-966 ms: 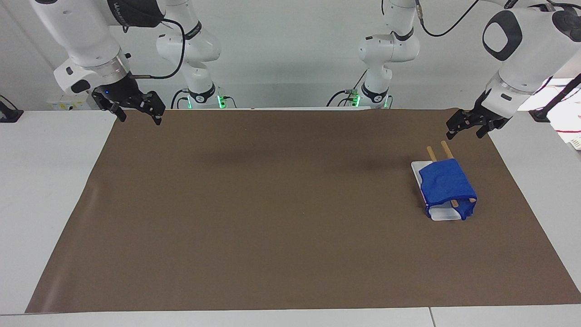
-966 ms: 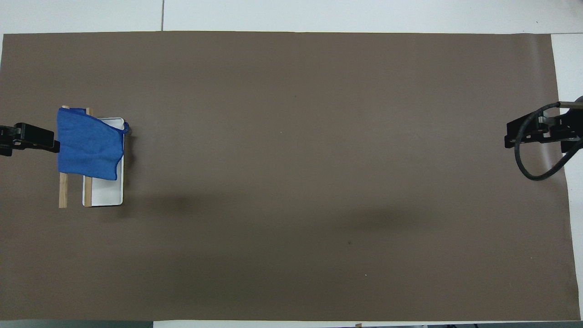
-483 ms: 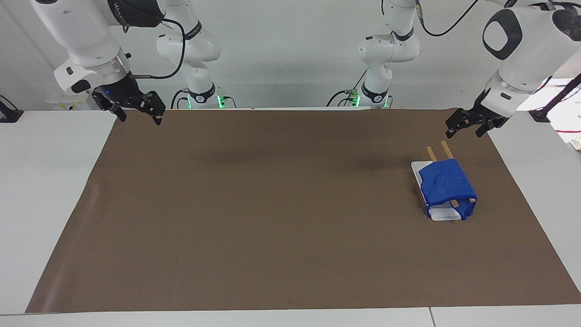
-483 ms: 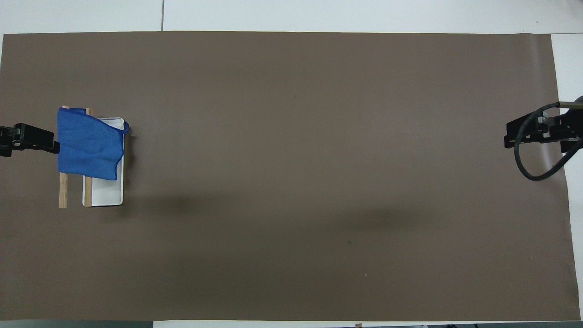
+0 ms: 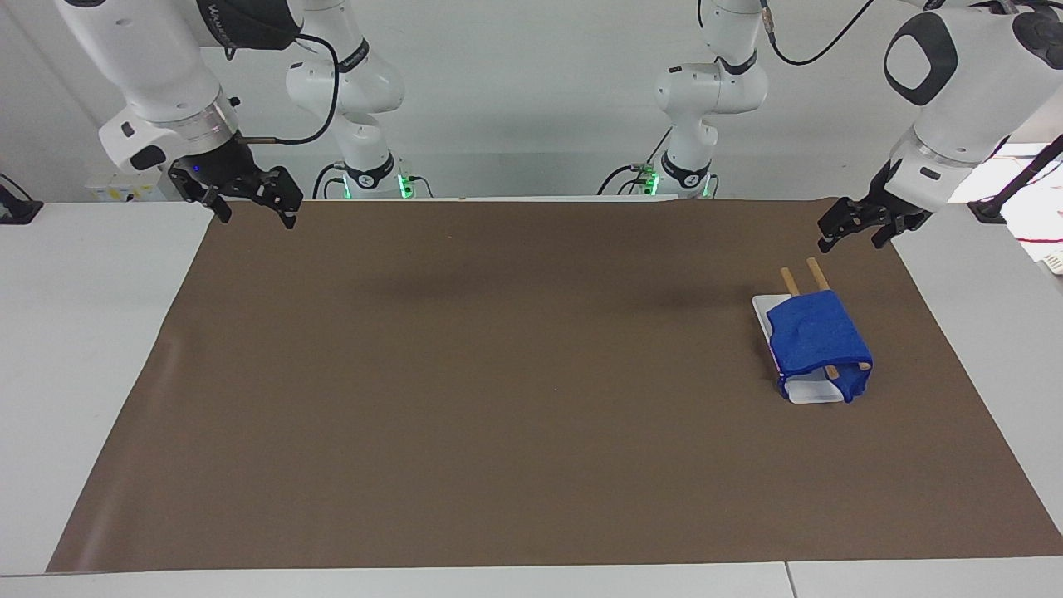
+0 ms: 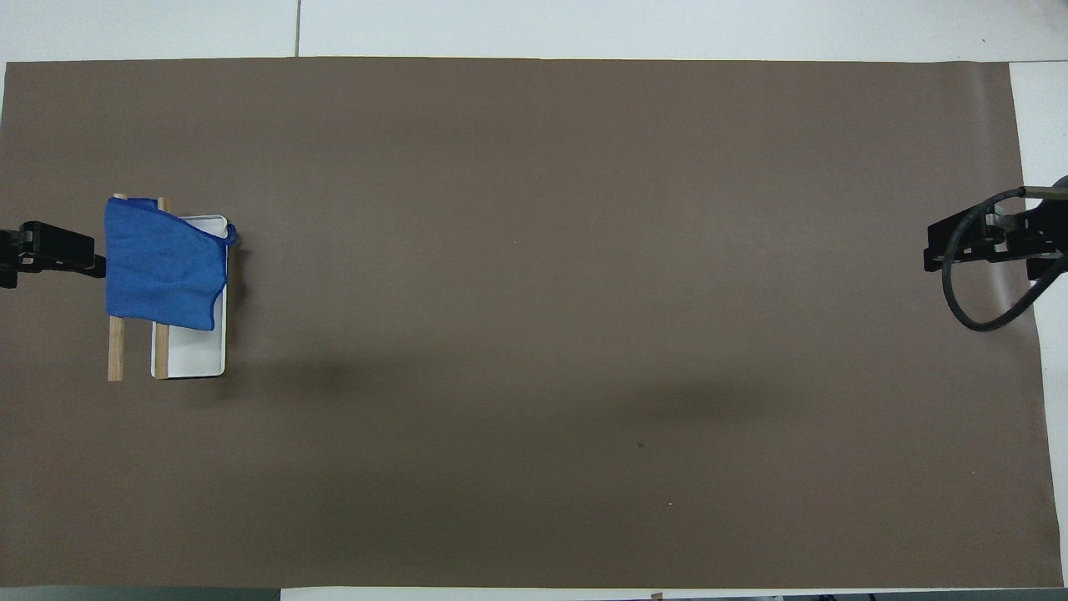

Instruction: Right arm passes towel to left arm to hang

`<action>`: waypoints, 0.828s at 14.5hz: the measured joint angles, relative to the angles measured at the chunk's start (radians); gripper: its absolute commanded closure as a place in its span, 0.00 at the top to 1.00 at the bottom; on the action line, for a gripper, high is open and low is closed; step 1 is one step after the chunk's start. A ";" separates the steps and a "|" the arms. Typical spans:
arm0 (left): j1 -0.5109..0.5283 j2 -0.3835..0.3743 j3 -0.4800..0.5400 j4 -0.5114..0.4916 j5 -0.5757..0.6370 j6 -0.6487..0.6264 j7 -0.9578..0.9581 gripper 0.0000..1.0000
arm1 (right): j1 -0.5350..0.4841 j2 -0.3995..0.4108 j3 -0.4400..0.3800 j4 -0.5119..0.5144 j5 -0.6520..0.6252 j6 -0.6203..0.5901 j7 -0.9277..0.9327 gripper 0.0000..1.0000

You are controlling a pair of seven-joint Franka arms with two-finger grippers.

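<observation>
Both grippers, left (image 5: 854, 234) and right (image 5: 253, 206), hang spread and empty; rumpled towel (image 5: 814, 336) drapes 2 wooden rods (image 5: 817, 274).

The left gripper (image 5: 855, 235) has hardly moved. The towel's folds have not changed.
</observation>
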 measured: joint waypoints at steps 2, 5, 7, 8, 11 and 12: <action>0.000 -0.001 -0.001 0.000 0.000 0.000 0.000 1.00 | 0.000 0.000 0.000 0.000 0.000 0.000 0.000 1.00; -0.001 -0.001 -0.001 0.000 0.000 0.002 0.000 1.00 | 0.000 0.000 0.000 0.000 0.000 0.000 0.000 1.00; -0.001 -0.002 -0.001 0.000 0.000 0.004 0.000 1.00 | 0.000 0.000 0.000 0.000 0.000 0.002 0.000 1.00; -0.001 -0.002 -0.001 0.000 0.000 0.004 0.000 1.00 | 0.000 0.000 0.000 -0.002 0.000 0.014 0.000 1.00; -0.001 -0.002 -0.001 0.000 0.000 0.007 0.000 1.00 | 0.000 0.000 0.000 -0.015 0.000 0.059 0.000 1.00; -0.001 -0.002 -0.001 0.000 0.000 0.009 0.000 1.00 | 0.000 0.000 0.000 -0.017 0.000 0.060 0.000 1.00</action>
